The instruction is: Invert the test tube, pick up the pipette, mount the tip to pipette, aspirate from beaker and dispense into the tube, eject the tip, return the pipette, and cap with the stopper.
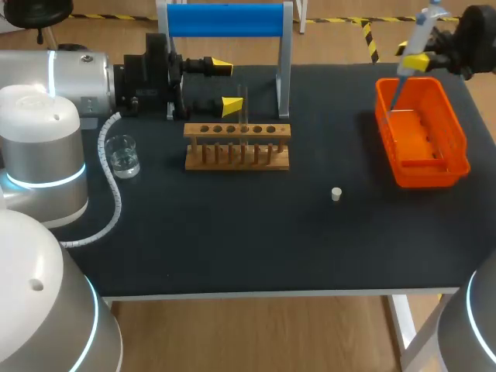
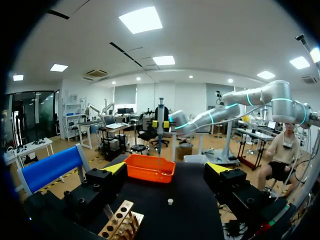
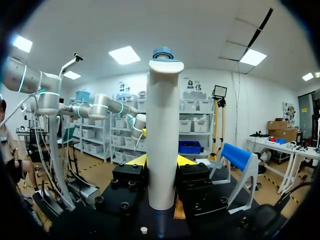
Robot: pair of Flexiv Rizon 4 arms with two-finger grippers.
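My right gripper (image 1: 415, 61) is shut on the white pipette (image 1: 419, 35) and holds it upright over the far end of the orange bin (image 1: 457, 136), tip pointing down into it. In the right wrist view the pipette (image 3: 162, 140) stands clamped between the yellow tips. My left gripper (image 1: 225, 87) hangs open just behind the wooden rack (image 1: 236, 147), holding nothing. A clear test tube (image 1: 243, 115) stands in the rack. The beaker (image 1: 122, 156) sits at the left. A small white stopper (image 1: 336, 194) lies in the middle of the table, and this stopper (image 2: 170, 202) shows ahead of the left gripper (image 2: 167, 169).
A blue-topped stand (image 1: 225, 20) rises at the back behind the rack. A white coiled cable (image 1: 115, 194) runs along the table's left part, near the beaker. From the left wrist view the orange bin (image 2: 137, 171) lies straight ahead, beyond the stopper.
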